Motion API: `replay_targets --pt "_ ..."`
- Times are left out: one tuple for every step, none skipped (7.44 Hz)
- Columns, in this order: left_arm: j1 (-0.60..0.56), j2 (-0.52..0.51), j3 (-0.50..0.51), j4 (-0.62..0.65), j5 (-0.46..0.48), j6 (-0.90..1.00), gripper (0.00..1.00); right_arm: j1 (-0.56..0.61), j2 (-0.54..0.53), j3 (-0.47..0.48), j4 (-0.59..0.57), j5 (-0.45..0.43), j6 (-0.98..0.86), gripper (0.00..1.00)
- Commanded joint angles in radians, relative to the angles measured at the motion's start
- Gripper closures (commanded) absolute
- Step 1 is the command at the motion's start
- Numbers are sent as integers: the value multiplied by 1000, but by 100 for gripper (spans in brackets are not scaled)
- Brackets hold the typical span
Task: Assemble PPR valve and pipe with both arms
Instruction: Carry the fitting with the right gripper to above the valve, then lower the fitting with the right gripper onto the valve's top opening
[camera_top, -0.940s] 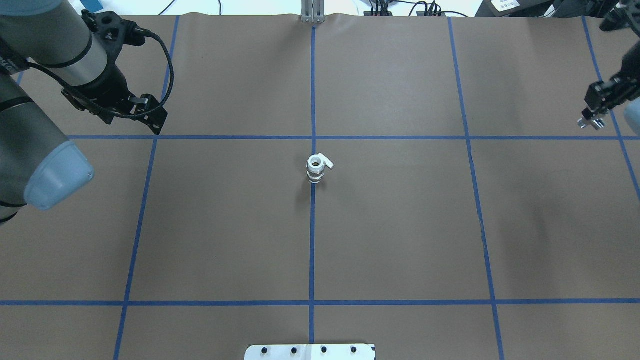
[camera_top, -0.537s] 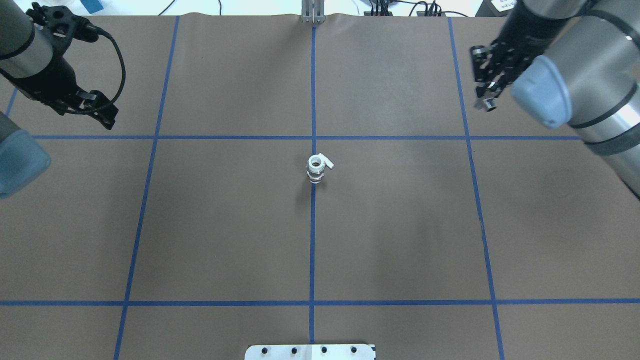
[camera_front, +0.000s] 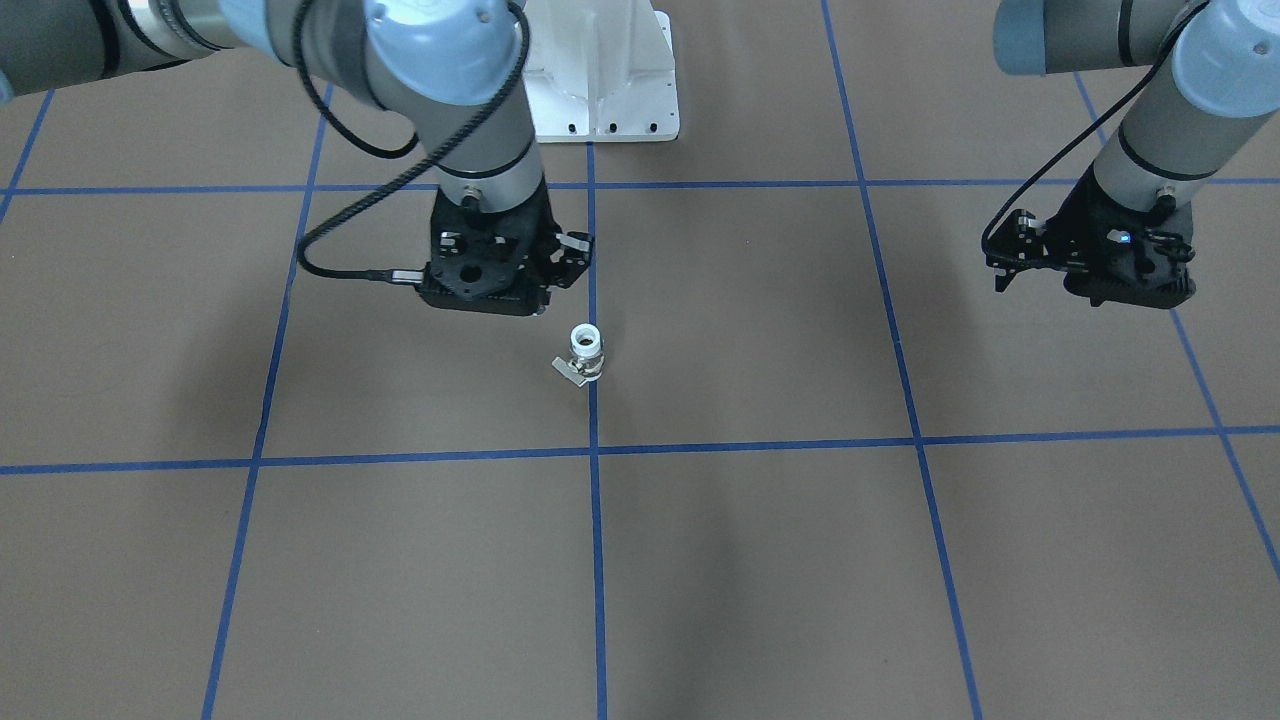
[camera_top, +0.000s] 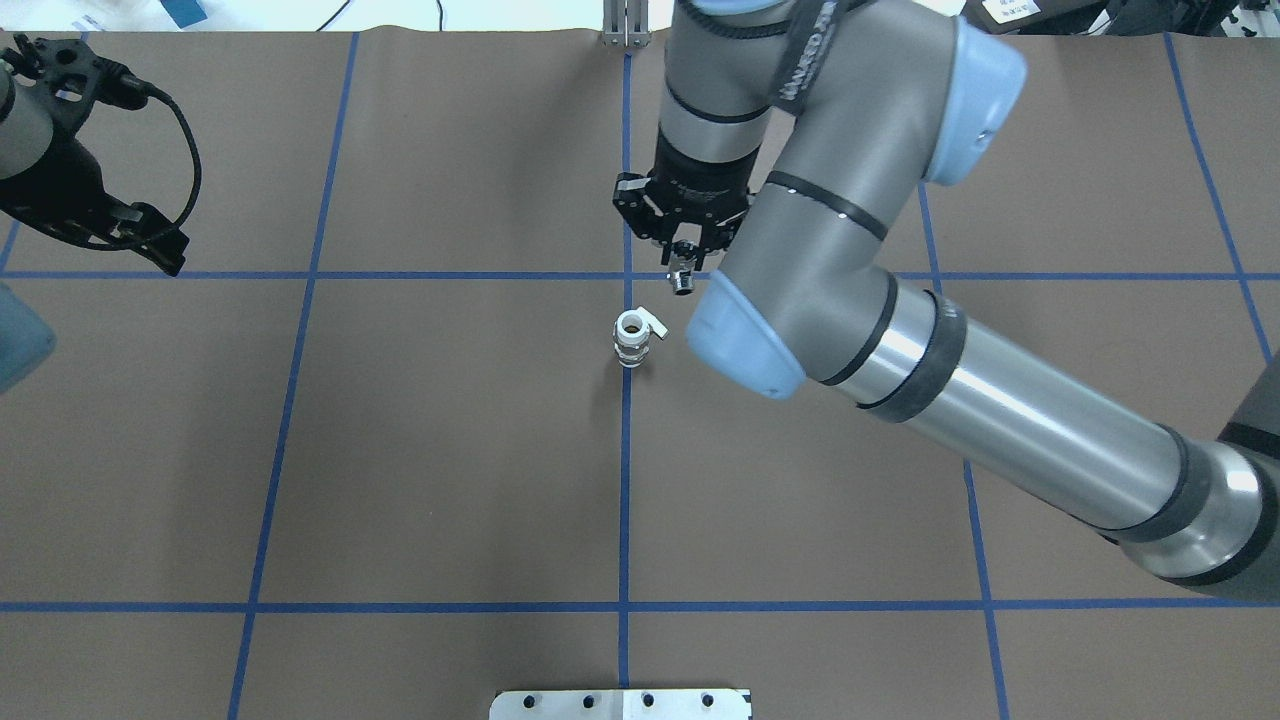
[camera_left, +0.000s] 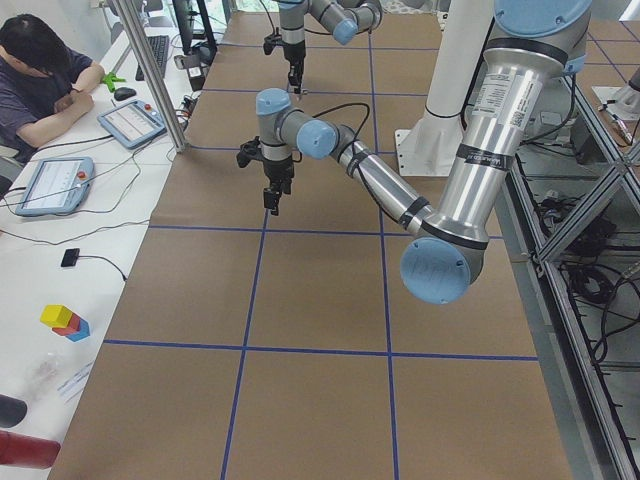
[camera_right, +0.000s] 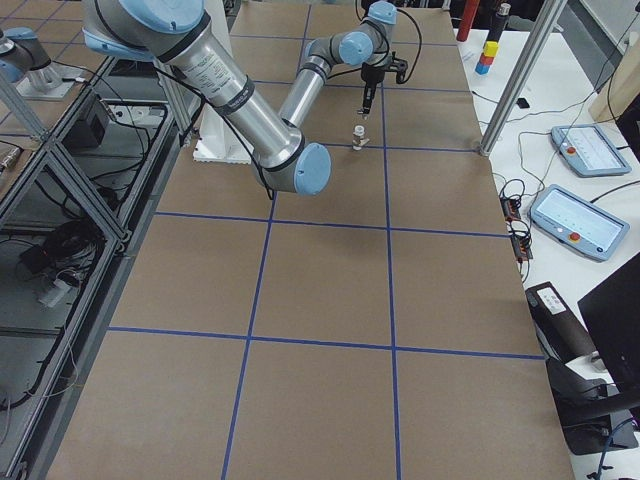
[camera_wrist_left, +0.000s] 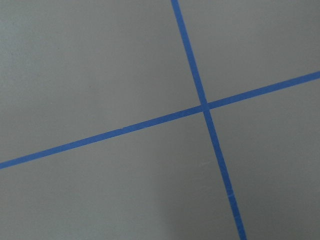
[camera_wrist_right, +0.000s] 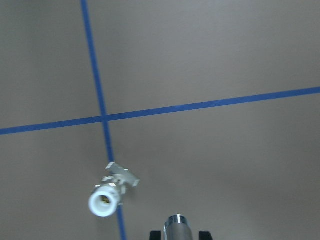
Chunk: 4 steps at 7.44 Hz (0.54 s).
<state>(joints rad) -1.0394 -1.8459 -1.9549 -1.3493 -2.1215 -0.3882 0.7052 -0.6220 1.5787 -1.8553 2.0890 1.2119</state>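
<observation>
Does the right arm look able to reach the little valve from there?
Probably yes. The right hand, holding the pipe, hangs close to the upright valve, a little off to one side and above it. Nothing shows between them.

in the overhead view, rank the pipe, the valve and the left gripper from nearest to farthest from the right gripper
From the right gripper:
1. pipe: held in its fingers, sticking out at their tips.
2. PPR valve: upright on the centre tape line, slightly nearer the robot and to the gripper's left.
3. left gripper: far off at the view's left edge.
</observation>
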Motion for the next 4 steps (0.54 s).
replay_targets --pt "1 13 2 -22 0 0 0 -38 103 -193 80 -18 35 100" --pt "1 13 2 -22 0 0 0 -39 100 -197 82 -18 25 100" --pt "1 11 2 -22 0 0 0 -41 96 -200 84 -18 20 100" --pt "4 11 2 -22 0 0 0 -41 91 -200 82 -17 20 100"
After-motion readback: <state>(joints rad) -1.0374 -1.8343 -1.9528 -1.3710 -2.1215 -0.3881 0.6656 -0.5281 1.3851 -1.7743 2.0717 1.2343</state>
